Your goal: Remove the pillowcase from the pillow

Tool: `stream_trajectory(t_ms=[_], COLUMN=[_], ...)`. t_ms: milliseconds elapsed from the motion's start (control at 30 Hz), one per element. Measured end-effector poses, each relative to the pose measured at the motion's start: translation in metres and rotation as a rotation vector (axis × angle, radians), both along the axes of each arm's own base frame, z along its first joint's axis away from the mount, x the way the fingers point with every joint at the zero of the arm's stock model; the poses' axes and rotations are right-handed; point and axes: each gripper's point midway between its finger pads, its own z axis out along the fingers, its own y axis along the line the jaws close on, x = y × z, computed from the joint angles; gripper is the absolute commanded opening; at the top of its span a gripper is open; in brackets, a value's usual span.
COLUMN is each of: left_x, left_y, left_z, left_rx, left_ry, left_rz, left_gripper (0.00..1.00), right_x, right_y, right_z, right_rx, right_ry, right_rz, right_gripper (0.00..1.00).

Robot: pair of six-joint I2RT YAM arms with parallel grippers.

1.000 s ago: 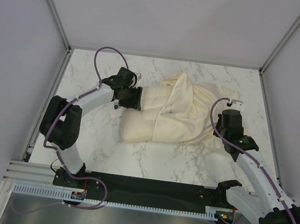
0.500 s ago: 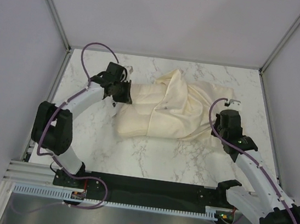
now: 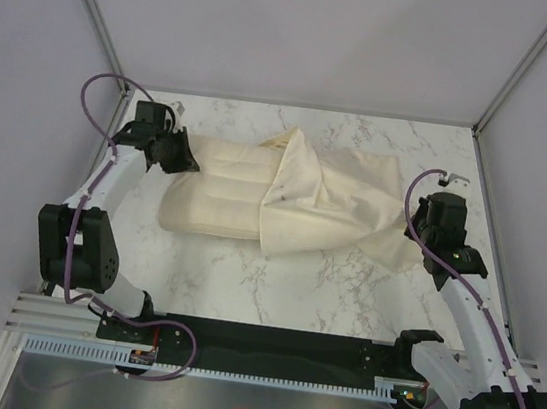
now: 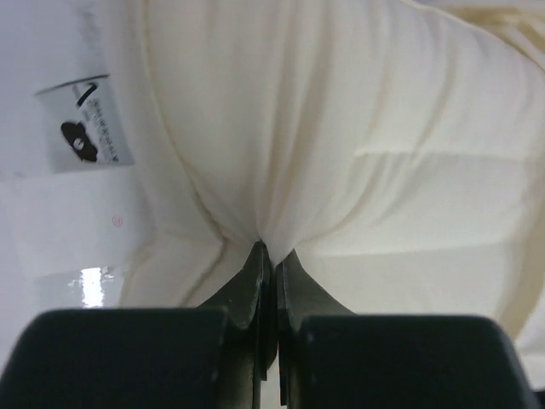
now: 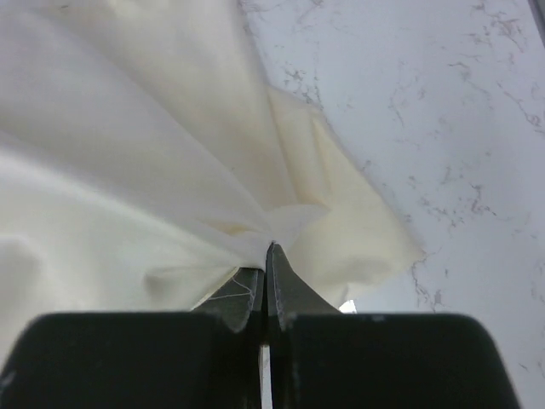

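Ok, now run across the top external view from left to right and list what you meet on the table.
left arm, jaws shut on the pillow's end → pillow → pillowcase, still over the pillow's right part → right arm, jaws shut on the pillowcase's far end

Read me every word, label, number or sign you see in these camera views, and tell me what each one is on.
White rectangular tag beside the padded cream rectangular pillow: small printed lines and a dark symbol, too blurred to read.
Small dark mark on the thin cream fabric pillowcase: too small to read.
No other text shows.
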Motion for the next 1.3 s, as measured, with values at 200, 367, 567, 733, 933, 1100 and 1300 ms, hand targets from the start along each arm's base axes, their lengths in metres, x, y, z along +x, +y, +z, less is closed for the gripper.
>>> stream_trajectory(t_ms=[200, 367, 567, 733, 933, 1100, 1300], left_x=[0.006, 0.006, 0.005, 0.005, 0.001, -0.003, -0.004], left_y=[0.063, 0.061, 0.050, 0.037, 0.010, -0.009, -0.015], left_z=[-0.005, -0.005, -0.005, -0.005, -0.006, -0.006, -0.007], left_rx=[0.056, 0.055, 0.053, 0.065, 0.085, 0.096, 0.104], left_ry=[0.008, 0.007, 0.005, 0.000, -0.008, -0.016, -0.020], left_rz=[0.172, 0.164, 0.133, 0.092, 0.004, -0.060, -0.089], left_gripper=[0.02, 0.02, 0.02, 0.02, 0.02, 0.02, 0.02], right_x=[-0.006, -0.007, -0.005, -0.002, 0.012, 0.034, 0.069], right_y=[-0.029, -0.031, -0.017, 0.000, 0.028, 0.078, 0.135], right_z=[-0.004, -0.007, -0.020, -0.016, 0.018, 0.037, 0.038], right_rx=[-0.021, -0.028, 0.007, 0.054, 0.087, 0.087, 0.123], right_ry=[0.028, 0.041, 0.093, 0.089, 0.008, -0.025, -0.031], right_rz=[-0.094, -0.089, -0.003, 0.093, 0.210, 0.356, 0.497], right_gripper=[0.00, 0.03, 0.77, 0.83, 0.83, 0.83, 0.83])
